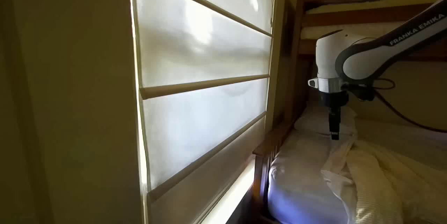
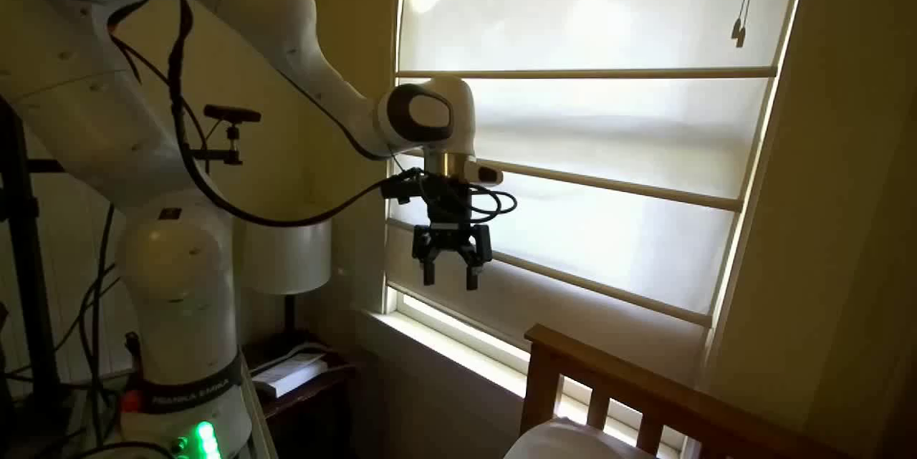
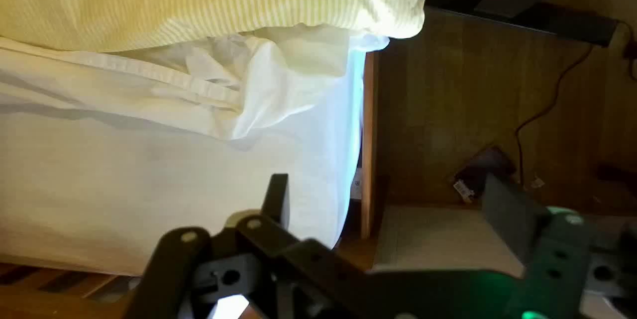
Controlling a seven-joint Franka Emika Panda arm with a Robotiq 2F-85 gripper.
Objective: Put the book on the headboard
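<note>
The gripper [image 2: 450, 281] hangs in mid-air — jaws spread wide, standing well apart.

- The rounded arm [image 2: 279, 8] was white.
- Pale lettering [image 1: 417, 30] read "FRANKA EMIKA".
- A dark cable [image 2: 178, 79] hung alongside.
- Black fingers [image 3: 275, 199] carried round screws [image 3: 189, 236].
- The base [image 2: 168, 419] showed green lights [image 2: 208, 439].

It's a home bedroom — bunk bed [image 1: 356, 15], bedding [image 3: 224, 3], lamp [image 2: 290, 257].
</note>
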